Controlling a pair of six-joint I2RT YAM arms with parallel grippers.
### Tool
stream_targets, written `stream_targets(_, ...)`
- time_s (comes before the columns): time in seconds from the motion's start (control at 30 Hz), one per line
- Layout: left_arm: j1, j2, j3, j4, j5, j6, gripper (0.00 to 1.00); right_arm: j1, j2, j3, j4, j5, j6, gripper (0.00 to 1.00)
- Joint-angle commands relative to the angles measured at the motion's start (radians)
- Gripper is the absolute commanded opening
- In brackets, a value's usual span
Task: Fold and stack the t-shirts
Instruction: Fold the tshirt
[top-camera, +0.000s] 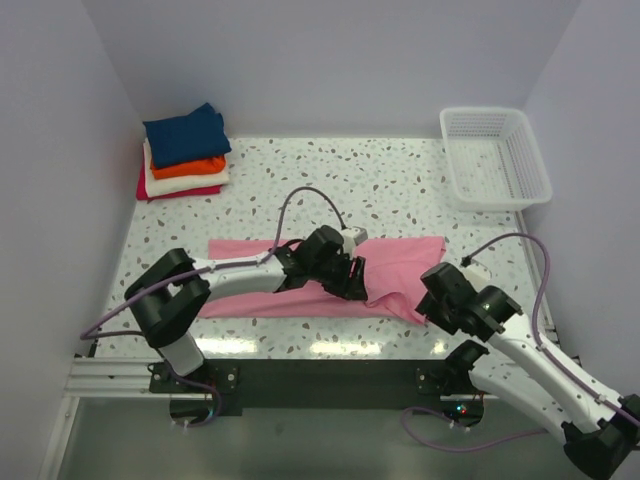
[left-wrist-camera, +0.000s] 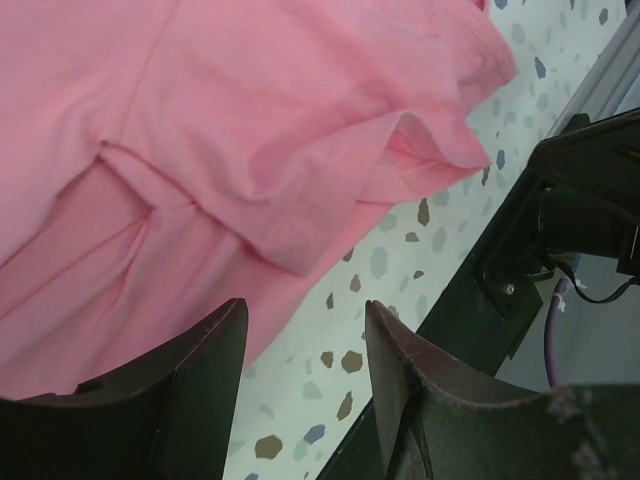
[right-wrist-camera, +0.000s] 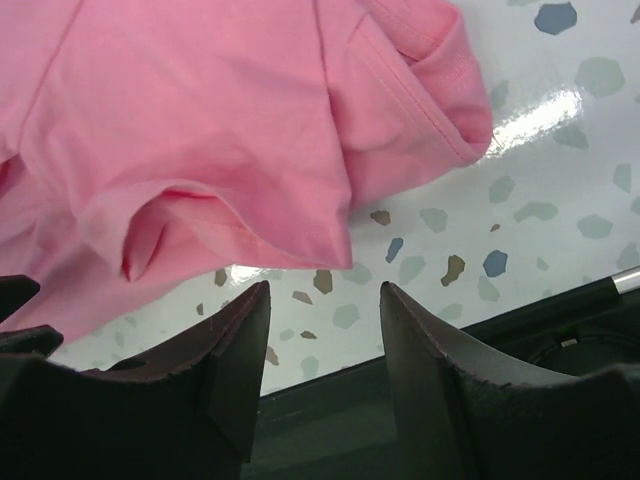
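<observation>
left claw (left-wrist-camera: 305, 385) and right claw (right-wrist-camera: 325, 370) spread, empty; pink t-shirt (top-camera: 405, 262) just ahead of both, middle hidden under the left claw.

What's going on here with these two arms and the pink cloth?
Two robot arms are folding shirts. A pink t-shirt lies stretched across the speckled table, its right end still rumpled. The left gripper and the right gripper both hover open at the shirt's near edge, holding nothing. A stack of folded shirts sits in the far left corner, navy on top. A white basket stands at the far right.
</observation>
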Motion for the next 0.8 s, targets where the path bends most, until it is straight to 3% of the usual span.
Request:
stream_targets(0.0, -0.044, 0.053, 0.089, 0.044, -0.030, 0.008, 0.56, 0.001, 0.027, -0.032, -0.006, 0.050, 0.096, 0.51)
stream_targets(0.27, -0.083, 0.131, 0.144, -0.045, -0.132, 0.038, 0.55, 0.000, 0.102, -0.085, 0.098, 0.053, 0.076, 0.48)
stream_targets(0.6, -0.101, 0.180, 0.169, -0.046, -0.145, 0.038, 0.52, -0.008, 0.139, -0.124, 0.184, 0.033, 0.059, 0.45)
stream_targets(0.77, -0.103, 0.188, 0.184, -0.049, -0.152, 0.035, 0.47, -0.009, 0.134, -0.131, 0.198, 0.033, 0.054, 0.38)
